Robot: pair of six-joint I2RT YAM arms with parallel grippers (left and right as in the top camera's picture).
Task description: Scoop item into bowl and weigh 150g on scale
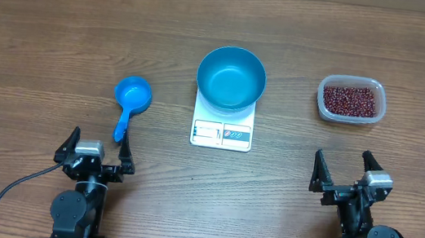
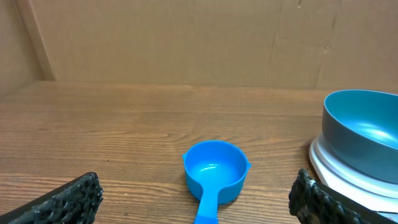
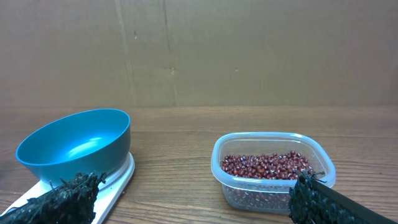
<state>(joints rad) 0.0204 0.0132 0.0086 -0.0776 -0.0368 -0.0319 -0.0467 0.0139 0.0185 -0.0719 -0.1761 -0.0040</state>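
The blue bowl (image 1: 231, 77) (image 2: 364, 127) (image 3: 76, 144) stands empty on the white scale (image 1: 221, 132) (image 2: 348, 177) (image 3: 115, 180) at the table's middle. Dark red-brown beans (image 1: 351, 100) (image 3: 267, 165) fill a clear plastic tub (image 1: 349, 112) (image 3: 272, 190) at the right. A small blue handled scoop (image 1: 129, 100) (image 2: 212, 174) lies empty left of the scale, handle toward me. My left gripper (image 1: 97, 149) (image 2: 196, 202) is open near the front edge, just short of the scoop's handle. My right gripper (image 1: 345, 174) (image 3: 196, 199) is open at the front right, short of the tub.
The wooden table (image 1: 43, 31) stretches bare to the left and behind the bowl. A brown cardboard wall (image 2: 186, 37) (image 3: 249, 50) closes the far side. Black cables (image 1: 10, 191) run from both arm bases at the front edge.
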